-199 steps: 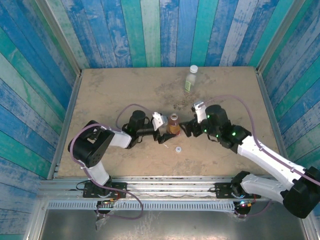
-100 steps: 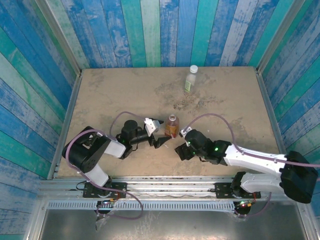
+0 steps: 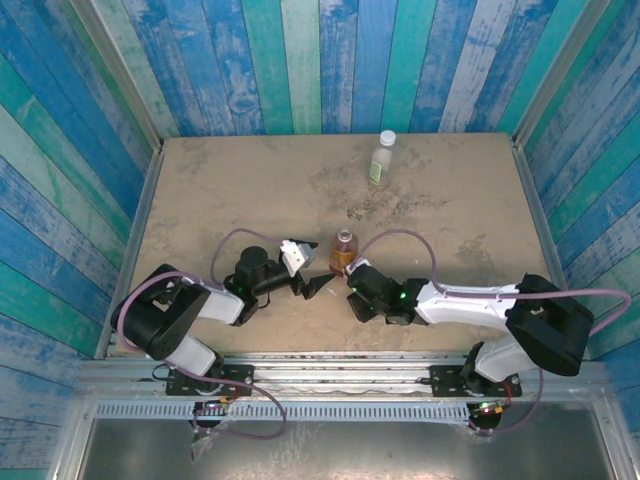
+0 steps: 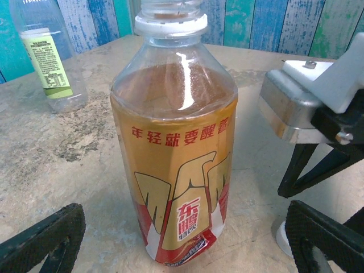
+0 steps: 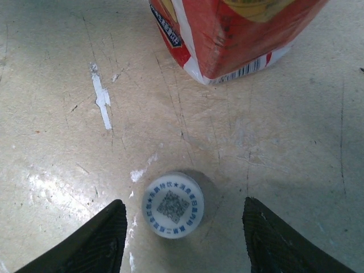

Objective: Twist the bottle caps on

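Down from amber bottle (image 4: 173, 142), right fingers (image 5: 99, 239) straddle cap (image 5: 172, 205), open, empty; left fingers (image 4: 42, 239) open, flanking bottle. Cap pickup next.

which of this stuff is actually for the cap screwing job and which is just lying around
For the job:
amber bottle, neck open
loose white cap, lying flat near its base

Just lying about:
green-label bottle, with a fitted white cap on top
thin white scrap, off to the side of the amber bottle's base
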